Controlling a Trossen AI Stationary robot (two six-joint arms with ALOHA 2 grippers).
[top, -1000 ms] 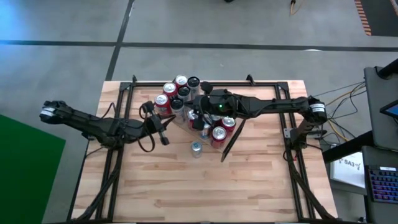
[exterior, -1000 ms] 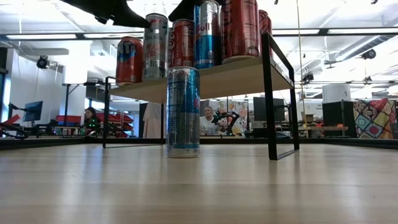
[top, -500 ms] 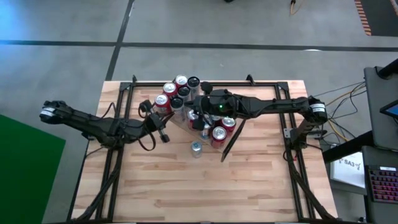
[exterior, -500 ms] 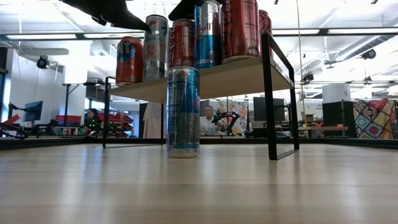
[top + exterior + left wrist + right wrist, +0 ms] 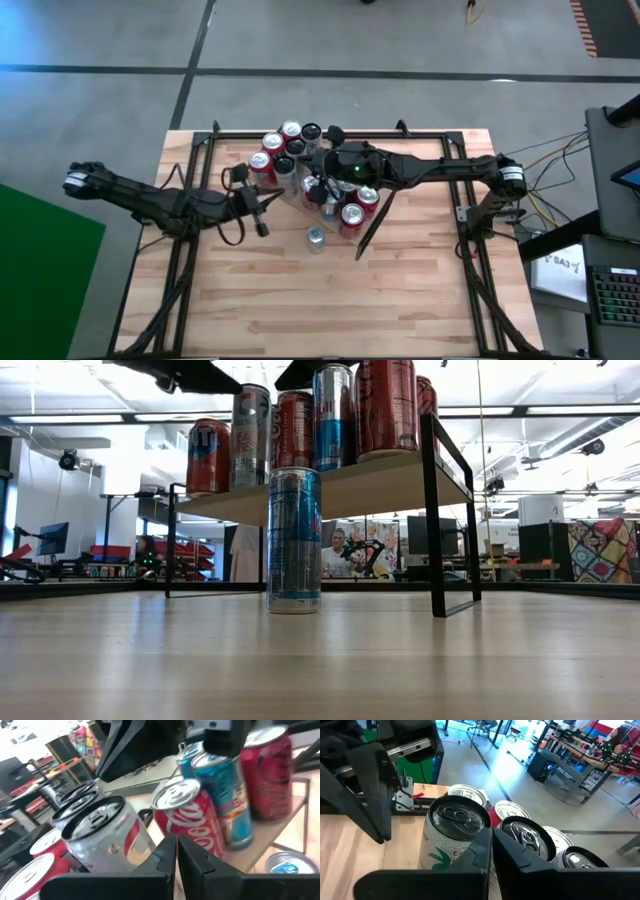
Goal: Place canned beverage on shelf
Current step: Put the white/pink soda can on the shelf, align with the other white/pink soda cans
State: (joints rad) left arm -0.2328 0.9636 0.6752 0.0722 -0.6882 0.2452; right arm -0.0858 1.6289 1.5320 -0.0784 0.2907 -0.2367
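On the butcher-block table (image 5: pixel 400 300) I saw the shelf (image 5: pixel 390 478) standing toward the far edge, its plank crowded with upright cans (image 5: pixel 330 415), and one blue-and-silver can (image 5: pixel 295 540) stood alone on the tabletop just in front of it. Above the shelf I had the right gripper (image 5: pixel 318 190) poised over the cans with its fingers pressed together on nothing. Beside the shelf's left end, the left gripper (image 5: pixel 262 205) was likewise closed and empty.
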